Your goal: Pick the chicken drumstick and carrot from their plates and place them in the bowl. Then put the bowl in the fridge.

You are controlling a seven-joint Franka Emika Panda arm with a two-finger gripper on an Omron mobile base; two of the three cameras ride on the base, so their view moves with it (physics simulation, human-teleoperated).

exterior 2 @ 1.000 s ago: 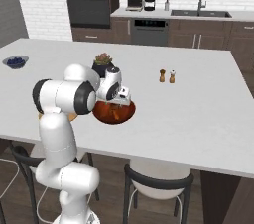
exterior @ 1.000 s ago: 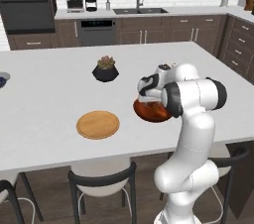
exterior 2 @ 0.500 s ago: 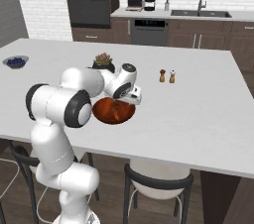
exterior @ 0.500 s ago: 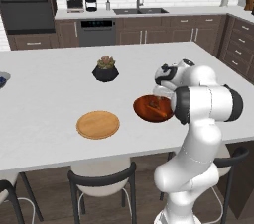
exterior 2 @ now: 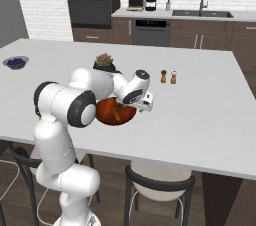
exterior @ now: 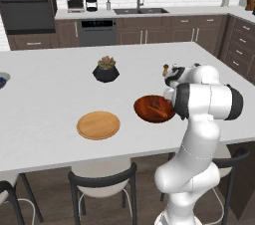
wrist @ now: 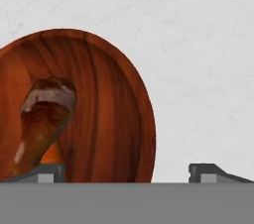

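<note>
My claw (wrist: pixel 126 171), spread, straddles the rim of the bowl (wrist: pixel 114 114) holding the chicken drumstick (wrist: pixel 42 119) and carrot (wrist: pixel 49 154), near the bench's (exterior: pixel 50 94) front edge.

No readable text, label or number anywhere

The robot arm (exterior: pixel 199 134) is glossy white, made of thick rounded segments like smooth tubes. Its joints are dark grey to black rings and caps, one large dark cap on the elbow. The hand is white with a dark round disc on the side. The fingertips (wrist: pixel 206 172) are small and dark grey.
</note>
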